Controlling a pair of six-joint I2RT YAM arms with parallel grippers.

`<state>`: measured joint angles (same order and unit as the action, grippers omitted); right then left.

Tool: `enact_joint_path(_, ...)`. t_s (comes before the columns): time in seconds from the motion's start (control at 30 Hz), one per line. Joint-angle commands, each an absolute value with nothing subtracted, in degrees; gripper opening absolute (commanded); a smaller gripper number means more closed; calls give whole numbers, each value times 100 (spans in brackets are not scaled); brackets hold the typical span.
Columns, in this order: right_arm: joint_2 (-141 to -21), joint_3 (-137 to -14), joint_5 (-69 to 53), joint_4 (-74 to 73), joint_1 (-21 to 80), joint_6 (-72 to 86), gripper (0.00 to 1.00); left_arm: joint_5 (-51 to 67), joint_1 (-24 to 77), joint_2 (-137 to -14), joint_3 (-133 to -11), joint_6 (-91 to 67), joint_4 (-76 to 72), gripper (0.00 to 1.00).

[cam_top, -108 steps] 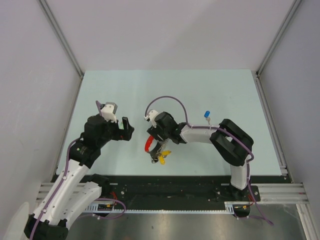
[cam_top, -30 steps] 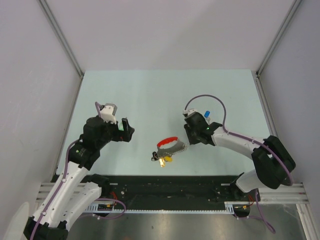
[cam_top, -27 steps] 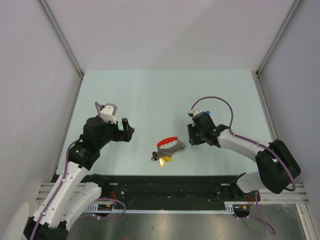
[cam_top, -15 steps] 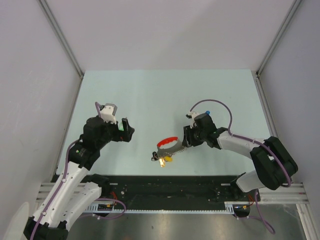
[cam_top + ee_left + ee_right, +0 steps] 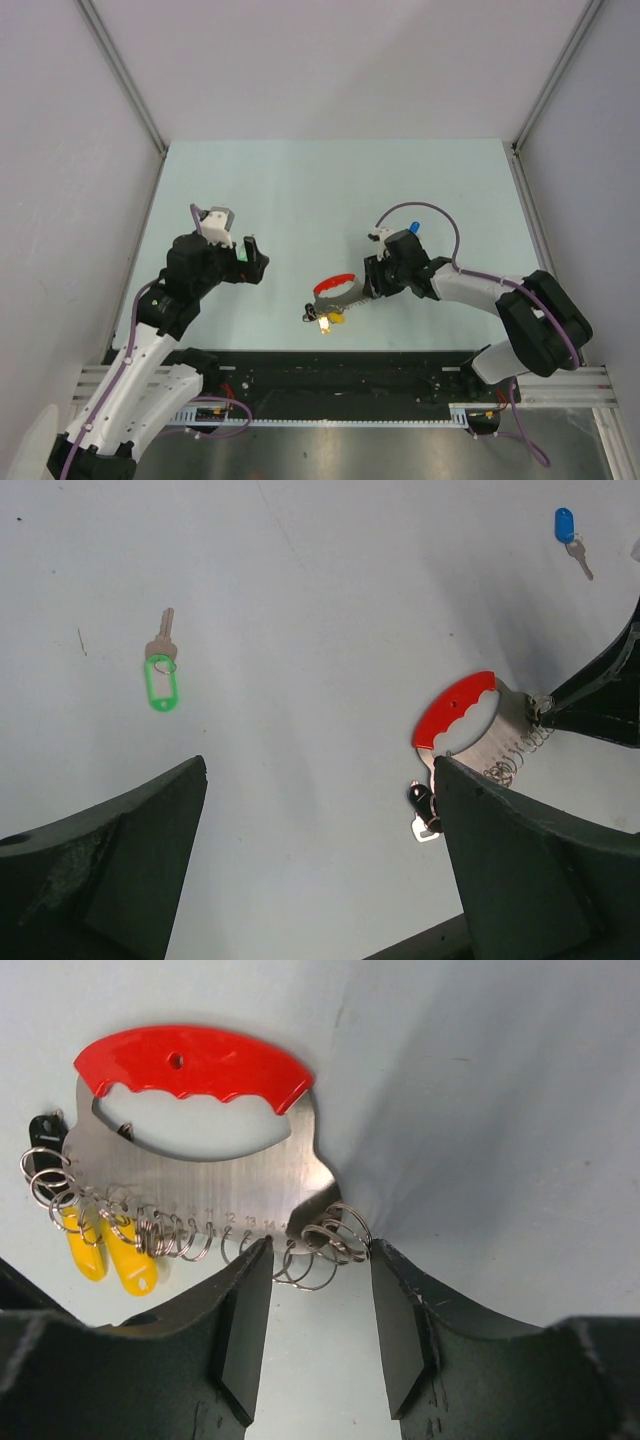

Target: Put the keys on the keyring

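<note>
We are straddling the rings of the keyring with the right gripper, half open, empty; closing crooked is risking dragging it. Our left gripper is gaping empty; green key and blue key are lying beyond the keyring.

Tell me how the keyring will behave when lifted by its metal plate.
On the keyring, the flat metal plate looks rigid, probably won't bend. Its wire rings and yellow-capped keys lie loose, likely to swing. Smooth metal may slip.
</note>
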<state>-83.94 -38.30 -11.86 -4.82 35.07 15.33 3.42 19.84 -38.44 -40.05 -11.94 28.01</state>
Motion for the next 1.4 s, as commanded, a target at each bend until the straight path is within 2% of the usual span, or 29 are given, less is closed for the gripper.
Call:
enact_joint_path(0.0, -8359, -3814, -1379, -343, 3673, 1433, 47, 501, 1942, -3762, -3973, -888, 2646, 100)
enact_joint_path(0.23, -7902, -3858, -1582, -448, 4174, 1310, 43, 519, 1942, -3762, -3973, -888, 2646, 100)
enact_joint_path(0.47, -8077, -4008, -1714, -580, 4604, 1116, 40, 562, 1942, -3814, -3964, -888, 2646, 100)
enact_joint_path(0.6, -8121, -4131, -1216, -808, 4781, 1090, 40, 589, 1942, -3832, -3964, -888, 2646, 100)
enact_joint_path(0.8, -7428, -4140, -555, -1045, 4685, 1099, 36, 571, 1942, -3867, -3964, -896, 2663, 100)
enact_joint_path(0.9, -7260, -4122, -641, -1151, 4474, 959, 36, 580, 1942, -3885, -3964, -896, 2654, 100)
enact_joint_path(1.1, -7575, -4096, -799, -1047, 4245, 519, 36, 580, 1942, -3911, -3964, -888, 2663, 100)
enact_joint_path(1.37, -8129, -4245, -704, -791, 4596, 246, 35, 598, 1942, -3920, -3964, -888, 2663, 100)
